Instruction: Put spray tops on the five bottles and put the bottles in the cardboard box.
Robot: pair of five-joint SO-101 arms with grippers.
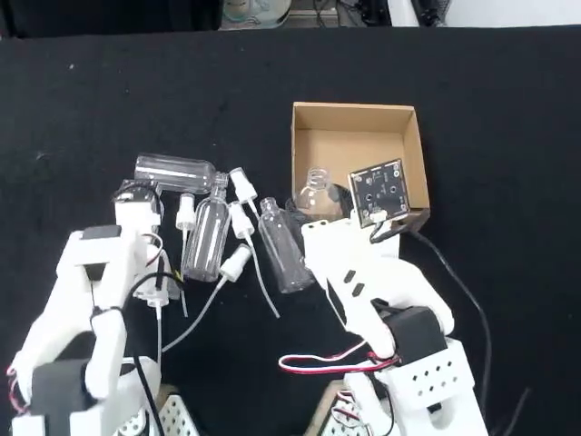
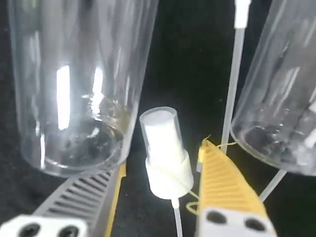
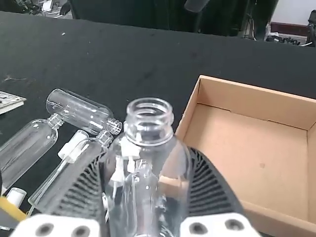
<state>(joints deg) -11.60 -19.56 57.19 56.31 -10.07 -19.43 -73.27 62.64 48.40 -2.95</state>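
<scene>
My right gripper (image 3: 148,197) is shut on a clear, uncapped bottle (image 3: 148,123), held upright beside the near left side of the cardboard box (image 3: 247,94). In the high view this bottle (image 1: 317,190) stands at the left wall of the box (image 1: 354,109). My left gripper (image 2: 160,197) is open low over the table, with a white spray top (image 2: 165,153) between its fingers; the yellow finger (image 2: 222,187) nearly touches it. From above, the left gripper (image 1: 159,286) sits just left of the lying bottles. Four clear bottles (image 1: 177,171) (image 1: 207,238) (image 1: 283,245) lie on the black table.
Loose spray tops (image 1: 186,213) (image 1: 241,186) (image 1: 234,263) with long thin tubes lie among the bottles. Two bottle bases (image 2: 74,89) (image 2: 281,98) flank the left gripper closely. The box is open with a bare floor (image 3: 256,148). A cable (image 1: 454,282) runs beside the right arm.
</scene>
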